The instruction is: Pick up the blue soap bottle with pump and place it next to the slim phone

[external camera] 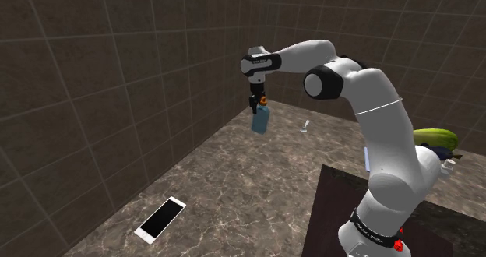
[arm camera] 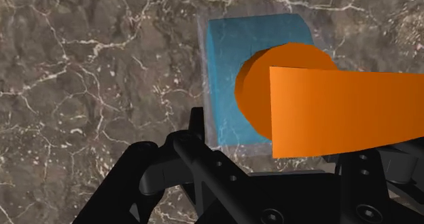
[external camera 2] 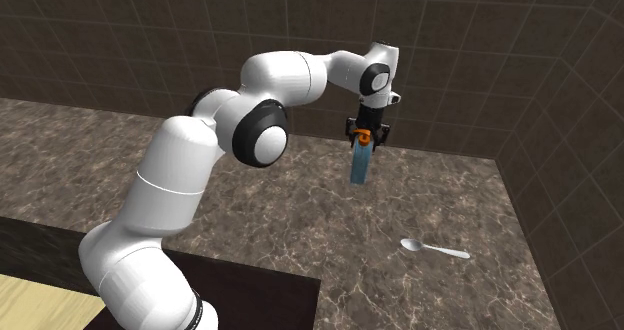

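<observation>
With the claw (external camera: 255, 101) (external camera 2: 365, 133) (arm camera: 272, 163) drawn in around the orange pump (external camera: 265, 100) (external camera 2: 366, 136) (arm camera: 326, 107), grips the blue soap bottle (external camera: 261, 121) (external camera 2: 361, 163) (arm camera: 234, 73) by its top, black fingers (arm camera: 170, 168) on either side of the bottle's body. Hangs it straight below the wrist, long axis near upright and slightly tilted, pump end up, flat base down toward the marbled surface (external camera: 234, 193) (external camera 2: 300, 208). Cannot tell whether the base touches. Points the flat orange spout sideways, out past one finger in the wrist view. Holds it near the far end of the surface, close to the tiled wall, well apart from the slim phone (external camera: 160, 219) lying flat, dark screen up, at the shoulder view's lower left. On the surface too, apart from the bottle, a white spoon (external camera: 305, 127) (external camera 2: 434, 249).
</observation>
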You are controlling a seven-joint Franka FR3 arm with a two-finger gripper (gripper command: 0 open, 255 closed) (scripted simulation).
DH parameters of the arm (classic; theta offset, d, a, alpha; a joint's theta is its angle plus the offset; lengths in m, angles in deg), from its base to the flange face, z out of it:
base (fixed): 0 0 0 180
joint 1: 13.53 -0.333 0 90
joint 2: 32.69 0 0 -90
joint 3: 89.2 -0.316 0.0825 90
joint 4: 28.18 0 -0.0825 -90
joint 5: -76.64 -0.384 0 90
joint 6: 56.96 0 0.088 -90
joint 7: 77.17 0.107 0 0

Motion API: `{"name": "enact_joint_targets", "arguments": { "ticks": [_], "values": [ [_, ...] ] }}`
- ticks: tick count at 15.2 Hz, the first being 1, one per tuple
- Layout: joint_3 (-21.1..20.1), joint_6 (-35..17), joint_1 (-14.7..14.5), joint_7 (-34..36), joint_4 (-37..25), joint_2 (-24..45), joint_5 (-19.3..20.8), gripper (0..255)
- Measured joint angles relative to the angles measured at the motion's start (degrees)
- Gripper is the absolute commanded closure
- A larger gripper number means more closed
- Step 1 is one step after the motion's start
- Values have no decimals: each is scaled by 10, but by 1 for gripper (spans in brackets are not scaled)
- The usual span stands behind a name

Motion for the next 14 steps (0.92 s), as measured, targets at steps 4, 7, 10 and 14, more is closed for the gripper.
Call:
{"name": "enact_joint_targets", "arguments": {
  "ticks": [4, 7, 10, 14],
  "values": [
    [1, 26, 1, -1, -19, -8, 1, 255],
    [1, 48, 3, -1, -42, -6, 1, 255],
    [1, 72, 4, -2, -66, -7, 1, 255],
    [0, 63, -16, 15, -8, -54, 5, 255]
  ]
}}
